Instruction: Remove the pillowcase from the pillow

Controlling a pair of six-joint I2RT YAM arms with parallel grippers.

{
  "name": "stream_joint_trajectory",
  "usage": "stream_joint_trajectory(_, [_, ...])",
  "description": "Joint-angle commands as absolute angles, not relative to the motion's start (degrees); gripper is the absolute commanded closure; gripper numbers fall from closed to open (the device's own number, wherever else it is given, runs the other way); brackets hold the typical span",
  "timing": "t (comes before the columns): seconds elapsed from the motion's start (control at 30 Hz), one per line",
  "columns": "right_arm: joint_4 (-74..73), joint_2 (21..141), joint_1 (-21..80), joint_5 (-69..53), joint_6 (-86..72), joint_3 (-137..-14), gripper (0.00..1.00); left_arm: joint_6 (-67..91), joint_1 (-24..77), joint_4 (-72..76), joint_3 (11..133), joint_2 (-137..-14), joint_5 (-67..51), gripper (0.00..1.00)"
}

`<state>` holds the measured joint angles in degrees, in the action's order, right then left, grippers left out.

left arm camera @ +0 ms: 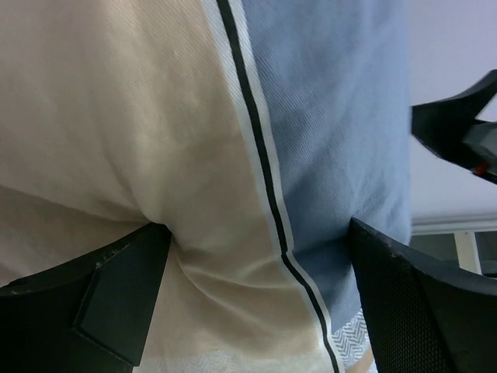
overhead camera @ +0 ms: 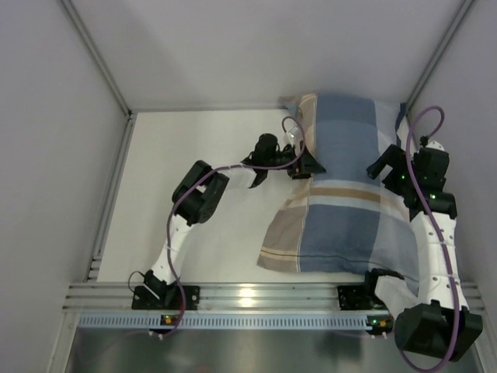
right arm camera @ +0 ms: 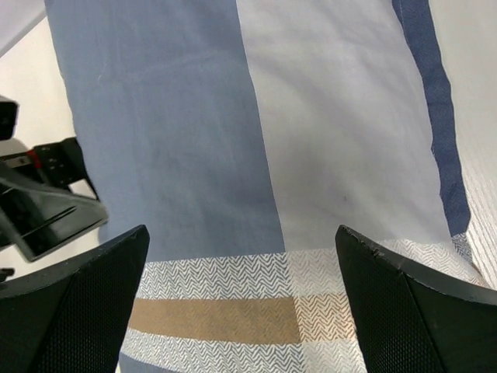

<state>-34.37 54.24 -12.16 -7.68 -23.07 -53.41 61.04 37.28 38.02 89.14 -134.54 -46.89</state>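
From above, the large soft blue-grey pillowcase (overhead camera: 342, 202), striped in light blue, white and tan, lies plump and full on the right half of the pale table (overhead camera: 194, 140). It runs from the far corner towards the arm bases. No white of the pillow shows anywhere, so I judge the pillow to be wholly inside and the removal not yet begun in any visible way. The black two-finger left gripper (overhead camera: 307, 165) sits at the case's left edge about halfway along, and the black right gripper (overhead camera: 388, 172) sits at its right edge opposite.

In the left wrist view, the two dark fingers (left arm camera: 101, 295) stand wide apart with a bulge of tan and blue cloth swelling up between them. One finger dents the tan cloth into a crease, but the jaws are not closed on it — touching rather than gripping.

In the right wrist view, this gripper's fingers (right arm camera: 85, 303) are also spread wide over the blue and white panels, and they hold nothing.

All of the task is left: pinching the cloth, finding the open end — which I cannot make out here — and drawing the case off.
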Motion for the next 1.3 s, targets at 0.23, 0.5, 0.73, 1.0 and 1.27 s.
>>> stream_joint_trajectory(0.23, [-36.3, 50.98, -13.18, -8.52, -22.94, -56.43, 0.01, 52.82, 39.2, 25.48, 94.5, -134.57, -38.52, 1.0])
stream_joint_trajectory(0.5, [-35.42, 50.1, -13.18, -19.05, -21.8, -52.92, 0.01, 46.08, 26.92, 12.32, 69.1, -111.9, -29.01, 1.0])
stream_joint_trajectory(0.73, [-30.78, 50.97, -13.09, -23.02, -23.9, -47.12, 0.01, 40.35, 18.99, 3.17, 60.56, -101.79, -28.57, 1.0])
stream_joint_trajectory(1.0, [-0.91, 62.91, -10.82, -39.18, -35.49, -33.75, 0.01, 38.94, 17.14, 0.71, 57.57, -98.53, -28.57, 1.0])
stream_joint_trajectory(1.27, [12.12, 82.93, -5.1, -39.54, -36.21, -46.46, 0.01, 38.41, 16.61, 0.26, 57.83, -99.75, -29.09, 1.0])
